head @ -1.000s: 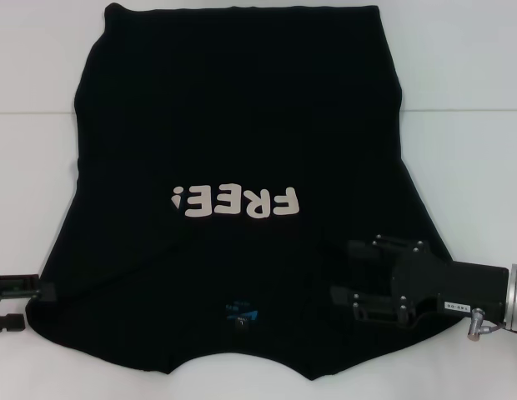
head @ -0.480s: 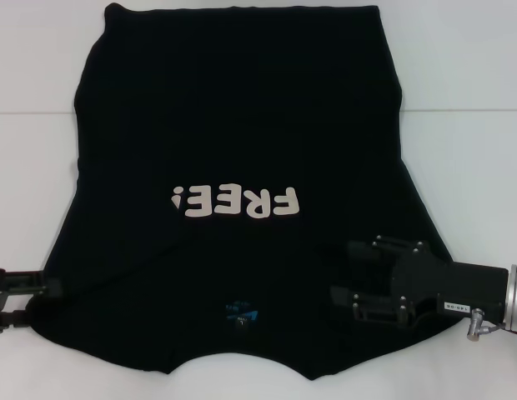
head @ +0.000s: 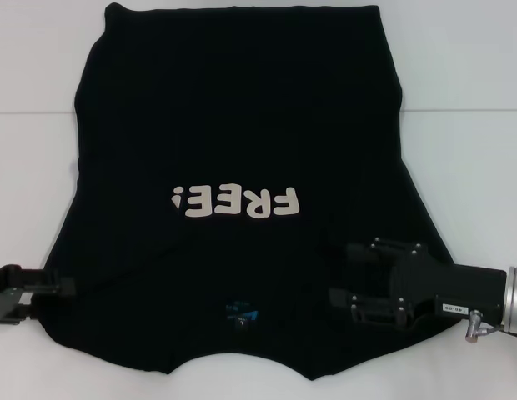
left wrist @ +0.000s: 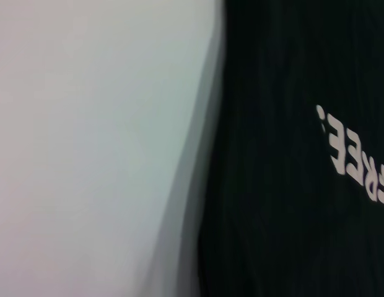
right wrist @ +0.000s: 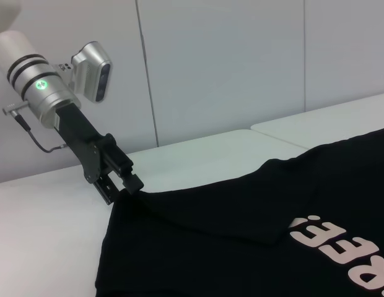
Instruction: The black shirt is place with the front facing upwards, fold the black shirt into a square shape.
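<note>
1. One left gripper [head: 62,287] sits at the black shirt's [head: 242,125] left sleeve edge, closing on the cloth there, with bare white table [head: 29,125] beside it.
2. Shirt lies spread flat, front up, mid-table.
3. Right gripper [head: 335,273] rests over the right sleeve; it is open, holding nothing.

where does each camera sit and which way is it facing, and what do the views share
Head view: on the robot's head, looking forward and down at the black shirt on the white table; left pincer at the shirt's left edge, right pincer over its right side.
Left wrist view: on the left arm, facing the shirt's edge and table; no robot parts show.
Right wrist view: on the right arm, looking across the shirt at the left pincer.
Shared: the cream "FREE!" lettering appears in all three.
</note>
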Robot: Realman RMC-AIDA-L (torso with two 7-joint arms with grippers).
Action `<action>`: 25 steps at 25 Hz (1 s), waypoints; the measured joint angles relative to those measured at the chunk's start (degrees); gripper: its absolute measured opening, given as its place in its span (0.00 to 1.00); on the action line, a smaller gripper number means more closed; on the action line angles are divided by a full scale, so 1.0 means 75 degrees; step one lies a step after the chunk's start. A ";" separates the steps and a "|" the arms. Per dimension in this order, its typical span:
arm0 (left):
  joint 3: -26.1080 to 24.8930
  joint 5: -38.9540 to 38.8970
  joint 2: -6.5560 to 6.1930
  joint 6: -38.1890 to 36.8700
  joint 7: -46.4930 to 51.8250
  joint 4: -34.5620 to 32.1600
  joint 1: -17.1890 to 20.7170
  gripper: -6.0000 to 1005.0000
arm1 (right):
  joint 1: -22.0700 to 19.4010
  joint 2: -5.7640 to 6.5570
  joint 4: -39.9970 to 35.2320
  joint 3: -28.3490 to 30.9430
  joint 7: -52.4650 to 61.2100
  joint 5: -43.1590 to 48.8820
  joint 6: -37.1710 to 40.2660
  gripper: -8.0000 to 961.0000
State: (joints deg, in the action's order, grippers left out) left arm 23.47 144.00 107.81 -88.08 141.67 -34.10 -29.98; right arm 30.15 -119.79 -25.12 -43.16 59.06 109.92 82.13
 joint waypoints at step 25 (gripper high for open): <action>0.0000 0.0206 0.0024 0.0397 -0.0278 -0.0049 0.0107 0.07 | -0.0059 0.0170 -0.0915 0.0014 0.2124 0.0099 0.0185 0.83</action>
State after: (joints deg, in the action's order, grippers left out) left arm 23.47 145.54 107.99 -85.10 139.59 -34.48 -29.18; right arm 29.71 -118.51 -31.99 -43.05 74.99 110.65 83.52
